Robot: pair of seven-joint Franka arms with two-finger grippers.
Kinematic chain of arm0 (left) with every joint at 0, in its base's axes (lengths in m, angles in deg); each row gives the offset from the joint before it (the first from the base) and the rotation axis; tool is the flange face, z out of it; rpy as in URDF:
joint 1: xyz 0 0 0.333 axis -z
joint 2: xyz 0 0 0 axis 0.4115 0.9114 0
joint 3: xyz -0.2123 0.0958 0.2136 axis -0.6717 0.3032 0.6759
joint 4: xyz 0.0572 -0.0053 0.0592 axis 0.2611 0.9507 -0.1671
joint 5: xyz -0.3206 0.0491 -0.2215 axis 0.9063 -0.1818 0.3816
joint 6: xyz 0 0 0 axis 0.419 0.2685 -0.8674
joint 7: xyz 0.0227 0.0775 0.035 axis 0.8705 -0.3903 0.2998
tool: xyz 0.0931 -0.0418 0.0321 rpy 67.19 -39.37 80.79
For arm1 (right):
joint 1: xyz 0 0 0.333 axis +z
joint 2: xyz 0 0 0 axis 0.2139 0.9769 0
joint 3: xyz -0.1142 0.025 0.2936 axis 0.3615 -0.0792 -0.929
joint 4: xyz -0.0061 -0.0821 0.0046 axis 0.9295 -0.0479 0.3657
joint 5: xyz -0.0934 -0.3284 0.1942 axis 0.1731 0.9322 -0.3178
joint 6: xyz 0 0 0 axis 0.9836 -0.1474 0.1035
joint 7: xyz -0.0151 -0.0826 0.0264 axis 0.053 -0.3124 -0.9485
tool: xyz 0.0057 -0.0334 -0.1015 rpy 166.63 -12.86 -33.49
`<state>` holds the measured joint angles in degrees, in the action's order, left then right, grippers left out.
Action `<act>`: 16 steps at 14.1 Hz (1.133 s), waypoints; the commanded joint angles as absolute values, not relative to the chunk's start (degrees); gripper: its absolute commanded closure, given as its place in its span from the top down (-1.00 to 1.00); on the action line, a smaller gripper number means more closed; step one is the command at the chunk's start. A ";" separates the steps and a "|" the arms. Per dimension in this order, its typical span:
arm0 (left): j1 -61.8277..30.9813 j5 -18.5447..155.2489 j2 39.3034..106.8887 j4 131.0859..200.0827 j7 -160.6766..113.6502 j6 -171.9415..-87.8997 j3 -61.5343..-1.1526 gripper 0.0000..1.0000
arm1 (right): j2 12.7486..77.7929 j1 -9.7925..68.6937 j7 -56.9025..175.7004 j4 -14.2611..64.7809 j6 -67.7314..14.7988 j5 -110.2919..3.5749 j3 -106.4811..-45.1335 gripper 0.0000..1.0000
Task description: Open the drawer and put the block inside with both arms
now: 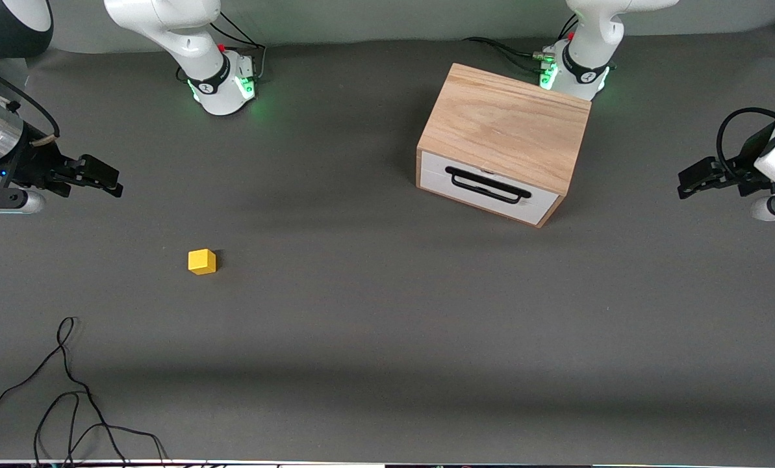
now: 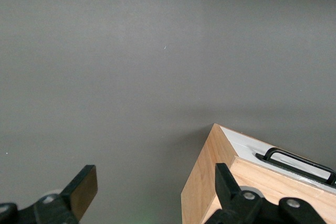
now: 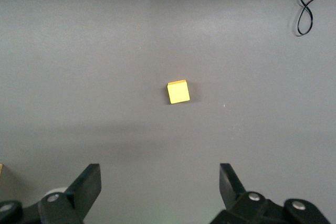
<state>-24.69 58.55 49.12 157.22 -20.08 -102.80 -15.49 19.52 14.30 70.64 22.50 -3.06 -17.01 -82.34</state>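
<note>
I read this as the very start: the drawer (image 1: pixel 488 188) is fully shut in its light oak cabinet (image 1: pixel 507 127), and the yellow block (image 1: pixel 202 261) sits alone on the grey counter (image 1: pixel 387 325), toward the right arm's end and nearer the front camera than the cabinet. Nothing is held.

My left tool (image 1: pixel 696 179) hangs at the left arm's edge of the counter, level with the drawer front, its fingers (image 2: pixel 84 187) spread wide; its wrist view shows a cabinet corner and the black wire handle (image 2: pixel 296 162). My right tool (image 1: pixel 104 177) hangs at the right arm's edge, fingers (image 3: pixel 89 182) wide apart, and the block is centred ahead of it in its wrist view.

Next, I judge the left arm must swing in front of the white panel, line its fingers across the handle, close on it and pull straight out along the cabinet's angle, since the cabinet sits skewed on the counter. The right arm can drop over the block meanwhile.

I can read no labels or writing; only a small dark mark on each arm's base ring, too small to make out. A loose black cable (image 1: pixel 69 390) lies near the front camera's edge.
</note>
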 commanded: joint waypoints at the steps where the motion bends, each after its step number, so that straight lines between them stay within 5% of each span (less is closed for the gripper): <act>1: -24.03 57.78 49.06 156.75 -19.17 -101.97 -15.13 1.00 | 20.22 14.11 69.44 21.16 -2.60 -17.92 -82.05 1.00; 16: -19.03 58.83 49.58 156.84 -40.85 -101.61 -15.74 1.00 | 21.28 14.02 66.36 20.63 -3.22 -18.01 -82.05 1.00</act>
<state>-21.31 58.74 49.20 157.24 -33.96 -102.46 -16.06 20.57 14.29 68.00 21.70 -3.16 -17.01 -82.24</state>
